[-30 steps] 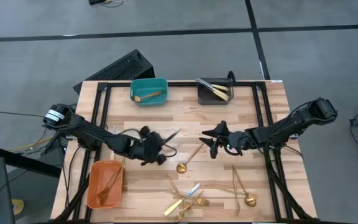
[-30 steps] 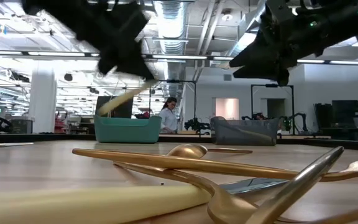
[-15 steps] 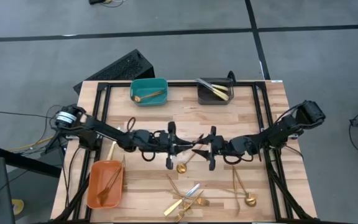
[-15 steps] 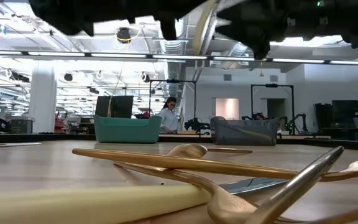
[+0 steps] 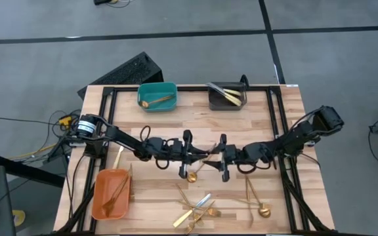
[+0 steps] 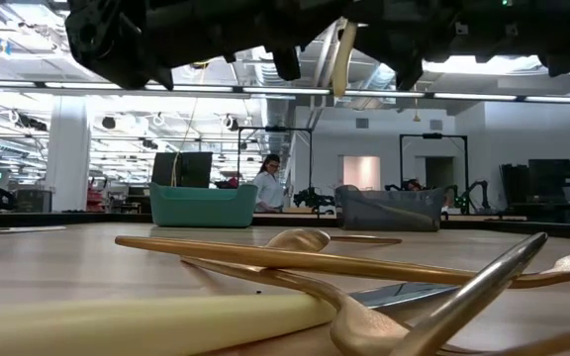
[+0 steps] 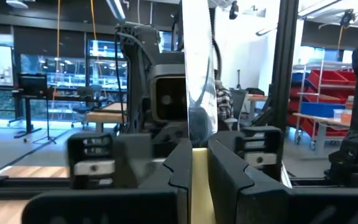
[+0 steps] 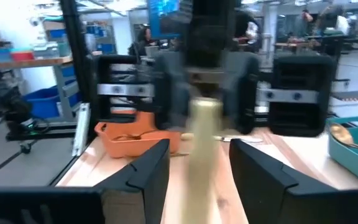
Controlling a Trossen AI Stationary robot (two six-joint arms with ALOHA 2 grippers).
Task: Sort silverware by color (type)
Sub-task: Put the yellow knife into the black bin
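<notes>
**Knife held between two claws at mid-bench**

Just short of the lone spoon (image 5: 191, 176), left claw (image 5: 195, 155) grips a knife (image 5: 206, 154); right claw (image 5: 216, 157) stands open around its far end. Beyond, bare bench (image 5: 189, 124) runs to the teal bin (image 5: 157, 96).

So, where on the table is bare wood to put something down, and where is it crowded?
Bare wood lies between the teal bin and the grey bin, and along the right edge past the two spoons. The front middle is crowded with a cutlery pile. At the centre, the left claw and right claw meet over a knife.
</notes>
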